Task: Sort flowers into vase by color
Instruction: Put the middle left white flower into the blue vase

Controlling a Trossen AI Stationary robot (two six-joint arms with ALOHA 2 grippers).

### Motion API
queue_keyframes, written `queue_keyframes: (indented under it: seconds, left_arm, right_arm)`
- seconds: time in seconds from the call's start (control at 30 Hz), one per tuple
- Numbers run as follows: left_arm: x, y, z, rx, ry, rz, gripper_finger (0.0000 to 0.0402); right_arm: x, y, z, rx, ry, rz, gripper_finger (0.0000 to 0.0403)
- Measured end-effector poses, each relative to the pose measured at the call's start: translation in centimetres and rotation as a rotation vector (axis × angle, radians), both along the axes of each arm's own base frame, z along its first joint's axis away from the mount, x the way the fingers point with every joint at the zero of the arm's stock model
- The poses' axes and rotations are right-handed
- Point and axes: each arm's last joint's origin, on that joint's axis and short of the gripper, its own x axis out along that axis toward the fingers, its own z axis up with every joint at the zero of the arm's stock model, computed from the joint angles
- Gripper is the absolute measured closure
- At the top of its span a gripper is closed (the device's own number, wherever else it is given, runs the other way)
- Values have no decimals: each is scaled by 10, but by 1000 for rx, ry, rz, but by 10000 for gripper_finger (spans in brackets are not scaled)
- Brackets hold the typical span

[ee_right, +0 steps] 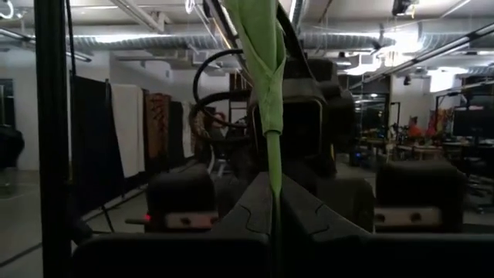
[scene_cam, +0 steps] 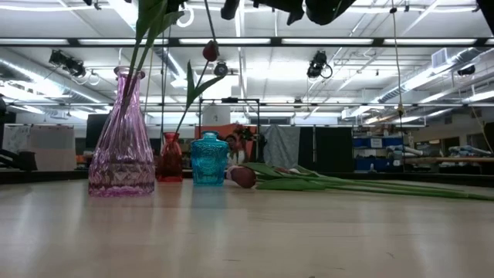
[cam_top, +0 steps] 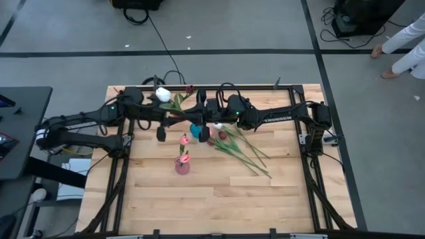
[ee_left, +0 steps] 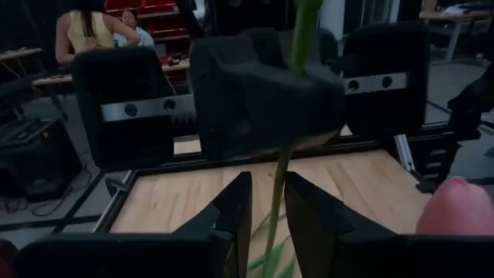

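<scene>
1. High view: we see both arms meeting mid-table over the back half of the light wooden table (cam_top: 265, 199), with a white-bloomed artificial tulip (cam_top: 162, 94) held up between them.
2. Right end effector (ee_right: 272, 202) is clamped narrow on that tulip's green stem.
3. Left end effector (ee_left: 268, 202) has its fingers narrowly apart around the same stem; we read it as not yet pinching, so likely a handover.
4. Done so far: the tall pink glass vase (scene_cam: 121, 139) holds two pink tulips (cam_top: 184, 139), and the small red glass vase (scene_cam: 170, 157) holds one dark red tulip (scene_cam: 210, 51).
5. Squat teal glass vase (scene_cam: 208, 159): empty.
6. Left: several tulips lying flat on the table (cam_top: 242, 151) beside the vases. We judge the task under halfway.
</scene>
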Motion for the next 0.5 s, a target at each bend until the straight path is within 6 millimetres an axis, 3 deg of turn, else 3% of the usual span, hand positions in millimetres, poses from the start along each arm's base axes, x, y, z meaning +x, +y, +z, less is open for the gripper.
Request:
queue_keyframes:
  seconds: [0.5]
  left_arm:
    - [2, 1, 2, 49, -27, -3, 318]
  right_arm:
    - [0, -6, 0, -36, 1, -26, 388]
